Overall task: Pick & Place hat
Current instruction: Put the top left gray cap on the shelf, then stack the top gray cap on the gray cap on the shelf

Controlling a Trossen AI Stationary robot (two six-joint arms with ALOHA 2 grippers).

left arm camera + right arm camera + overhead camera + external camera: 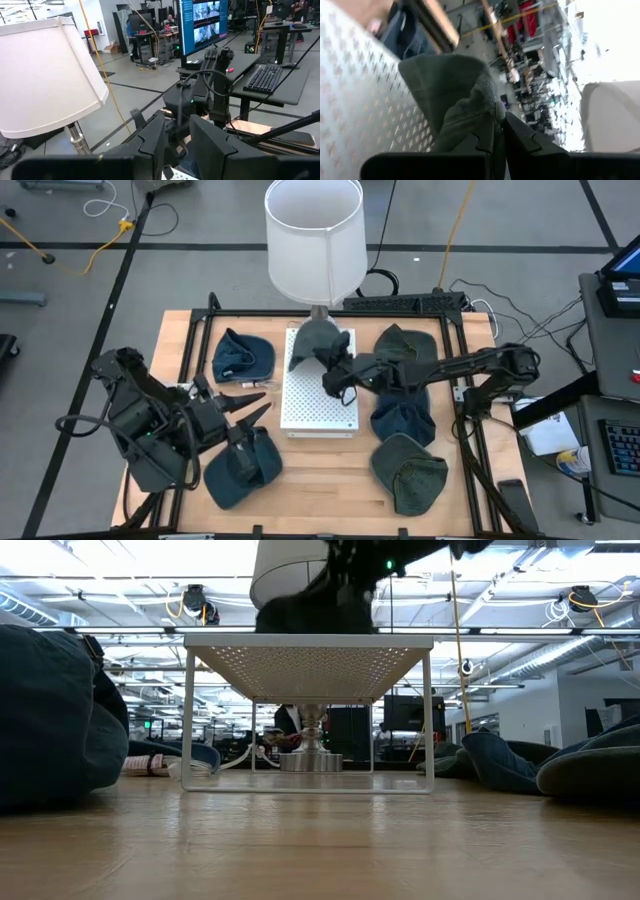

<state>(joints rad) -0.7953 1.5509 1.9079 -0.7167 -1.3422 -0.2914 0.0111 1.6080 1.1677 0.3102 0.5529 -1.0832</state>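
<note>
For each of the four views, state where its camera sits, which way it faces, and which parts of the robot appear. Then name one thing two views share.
High view: overhead, looking straight down on the table; both arms show, left gripper open, right gripper shut on the grey-green hat.
Low view: table height, looking level under the white perforated shelf; an arm above it.
Left wrist view: looks past its fingers toward the lampshade.
Right wrist view: looks along the shelf at the gripped hat.
Shared: high and left wrist views show the lampshade.

A rack (318, 405) sits mid-table — 1 hat (318, 345) on its far end, a lamp (313, 235) behind, 2 hats left, 3 right.
</note>
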